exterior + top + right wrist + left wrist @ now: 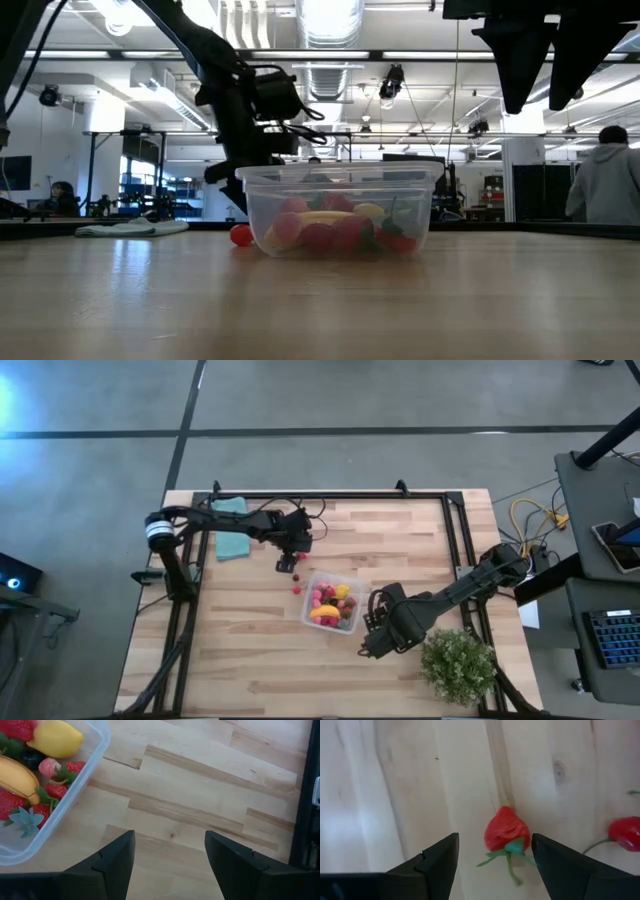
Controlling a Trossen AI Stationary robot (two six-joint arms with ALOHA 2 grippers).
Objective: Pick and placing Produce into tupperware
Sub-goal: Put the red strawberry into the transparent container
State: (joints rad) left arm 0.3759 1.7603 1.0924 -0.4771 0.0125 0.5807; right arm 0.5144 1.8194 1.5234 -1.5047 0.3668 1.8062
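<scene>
Strawberry (pixel 505 831) lies on the wooden worktop (pixel 250 660) between the spread fingers of the left tool (pixel 492 865), untouched by either; a second red piece (pixel 626 831) lies just beside it, loose on the wood; the tupperware (pixel 331 603) sits near the worktop's middle, already holding red, pink and yellow produce (pixel 31 775); the right tool (pixel 169 857) waits just beside the tub, fingers apart and holding nothing; a teal cloth (pixel 232 528) lies near the left arm; a potted plant (pixel 459 663) stands at the worktop's corner.
</scene>
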